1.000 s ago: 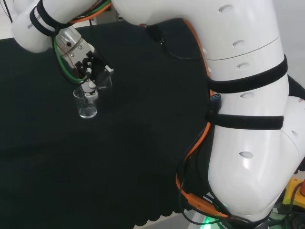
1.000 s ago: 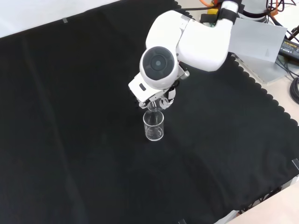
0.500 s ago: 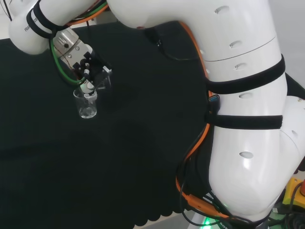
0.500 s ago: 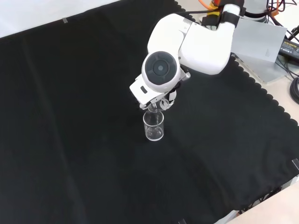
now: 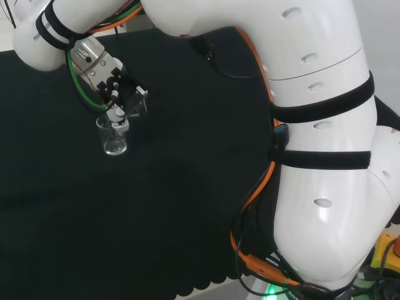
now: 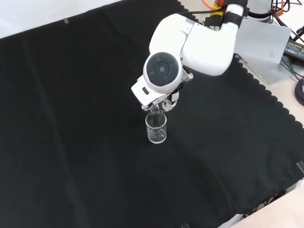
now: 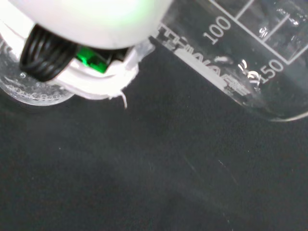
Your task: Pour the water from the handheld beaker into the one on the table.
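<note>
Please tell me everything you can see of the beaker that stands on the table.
The beaker on the table is small, clear and cylindrical, glass by its look. It stands upright, mouth open, on the black cloth near the middle. The hand tilts another clear beaker just above its rim. Whether it holds water cannot be told.

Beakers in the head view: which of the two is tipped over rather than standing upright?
The held beaker, gripped in the hand and tilted, its mouth over the other. The table beaker stands upright on the black cloth just below it.

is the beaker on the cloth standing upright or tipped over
Upright. The beaker stands on its base on the black cloth, open rim up, under the hand.
</note>
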